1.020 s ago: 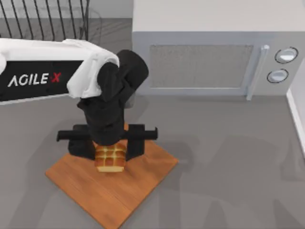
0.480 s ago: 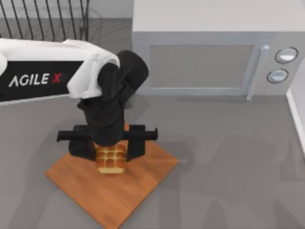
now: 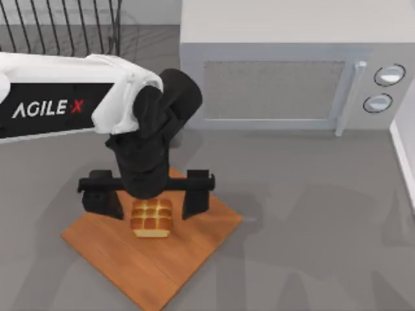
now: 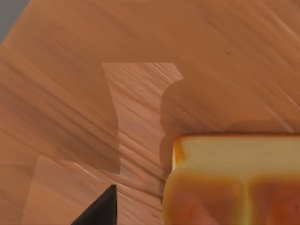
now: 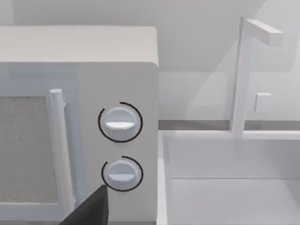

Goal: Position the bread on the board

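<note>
The bread (image 3: 152,218), a small golden loaf with a gridded top, lies flat on the board (image 3: 194,243), a large orange-brown wooden square at the table's front left. My left gripper (image 3: 150,208) hangs right over the bread, open, with one black finger on each side of it and clear gaps between. In the left wrist view the bread (image 4: 234,178) sits close up on the board's grain (image 4: 140,47), and a dark fingertip (image 4: 101,211) stands apart from it. A dark fingertip (image 5: 89,211) of the right gripper shows in the right wrist view.
A grey microwave (image 3: 285,65) stands at the back, its door handle and two knobs toward the right. A black wire rack (image 3: 58,26) is at the back left. A white wall edge (image 3: 405,155) runs along the right side.
The left gripper's fingers have spread apart and let go of the bread, which now rests on the board, slightly lower than before.
</note>
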{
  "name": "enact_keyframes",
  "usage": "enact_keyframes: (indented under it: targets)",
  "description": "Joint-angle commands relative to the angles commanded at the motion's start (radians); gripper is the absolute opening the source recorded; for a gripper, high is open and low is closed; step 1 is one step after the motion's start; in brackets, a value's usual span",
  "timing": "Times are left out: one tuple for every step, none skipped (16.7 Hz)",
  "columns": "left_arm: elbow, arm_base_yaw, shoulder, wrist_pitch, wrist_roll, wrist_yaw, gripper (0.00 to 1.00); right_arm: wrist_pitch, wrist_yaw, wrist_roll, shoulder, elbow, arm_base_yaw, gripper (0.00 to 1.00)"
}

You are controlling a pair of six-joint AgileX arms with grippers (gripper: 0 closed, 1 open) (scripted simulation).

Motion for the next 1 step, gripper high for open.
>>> enact_keyframes:
  targets:
    - [0.000, 0.000, 0.000, 0.000, 0.000, 0.000, 1.00, 0.000, 0.000, 0.000, 0.000, 0.000, 0.000, 1.00]
